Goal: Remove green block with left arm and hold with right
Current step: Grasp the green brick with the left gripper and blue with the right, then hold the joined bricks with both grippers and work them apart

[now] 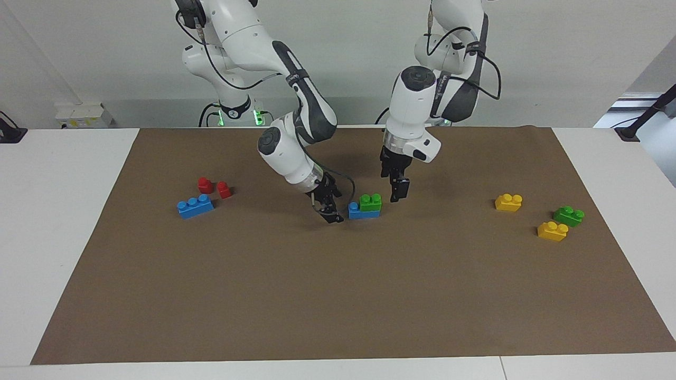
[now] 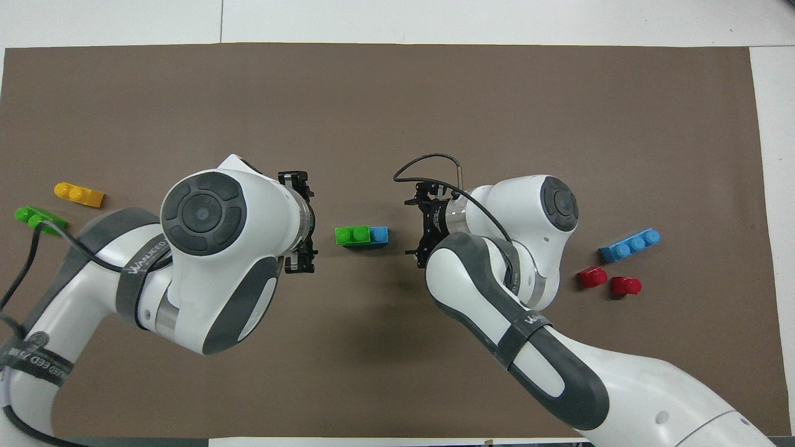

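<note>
The green block [image 1: 371, 202] [image 2: 352, 234] sits on a blue brick [image 1: 362, 212] [image 2: 379, 234] in the middle of the brown mat [image 1: 338, 295]. It covers the part of that brick toward the left arm's end. My left gripper [image 1: 396, 196] [image 2: 303, 223] hangs open over the mat just beside the green block, apart from it. On the stack's right-arm side, my right gripper [image 1: 331, 215] [image 2: 415, 230] is low over the mat, also open and clear of the blue brick's bare end. Neither gripper holds anything.
Toward the right arm's end lie a blue three-stud brick [image 1: 195, 206] [image 2: 630, 244] and two red pieces [image 1: 214, 187] [image 2: 592, 277]. Toward the left arm's end lie two yellow bricks [image 1: 508, 202] [image 1: 552, 230] and a second green brick [image 1: 569, 215] [image 2: 38, 216].
</note>
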`<action>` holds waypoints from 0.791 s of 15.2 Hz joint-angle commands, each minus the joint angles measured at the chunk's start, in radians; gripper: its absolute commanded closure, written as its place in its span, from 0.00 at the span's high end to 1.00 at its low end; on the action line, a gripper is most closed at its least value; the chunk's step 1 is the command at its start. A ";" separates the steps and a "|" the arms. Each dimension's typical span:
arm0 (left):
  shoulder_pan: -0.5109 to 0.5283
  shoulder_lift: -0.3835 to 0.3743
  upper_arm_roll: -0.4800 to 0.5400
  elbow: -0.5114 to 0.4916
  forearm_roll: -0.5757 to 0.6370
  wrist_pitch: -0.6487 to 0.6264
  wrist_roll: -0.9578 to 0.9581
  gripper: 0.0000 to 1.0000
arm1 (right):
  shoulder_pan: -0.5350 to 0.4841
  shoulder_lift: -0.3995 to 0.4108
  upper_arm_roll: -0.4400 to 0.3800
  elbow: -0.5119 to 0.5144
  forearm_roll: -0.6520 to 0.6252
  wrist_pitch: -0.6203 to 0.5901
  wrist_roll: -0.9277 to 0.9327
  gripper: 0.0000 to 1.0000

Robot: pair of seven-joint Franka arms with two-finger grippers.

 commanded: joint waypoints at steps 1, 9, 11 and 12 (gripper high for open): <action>-0.029 0.016 0.018 -0.034 -0.006 0.066 -0.069 1.00 | 0.029 0.019 -0.001 -0.010 0.026 0.063 0.006 1.00; -0.101 0.098 0.020 -0.084 0.002 0.135 -0.136 1.00 | 0.087 0.056 -0.001 -0.007 0.054 0.152 0.003 0.98; -0.101 0.099 0.021 -0.079 0.003 0.123 -0.135 1.00 | 0.086 0.056 -0.003 -0.008 0.054 0.151 0.000 0.71; -0.101 0.099 0.021 -0.079 0.008 0.121 -0.133 1.00 | 0.083 0.056 -0.001 -0.007 0.054 0.148 -0.002 0.44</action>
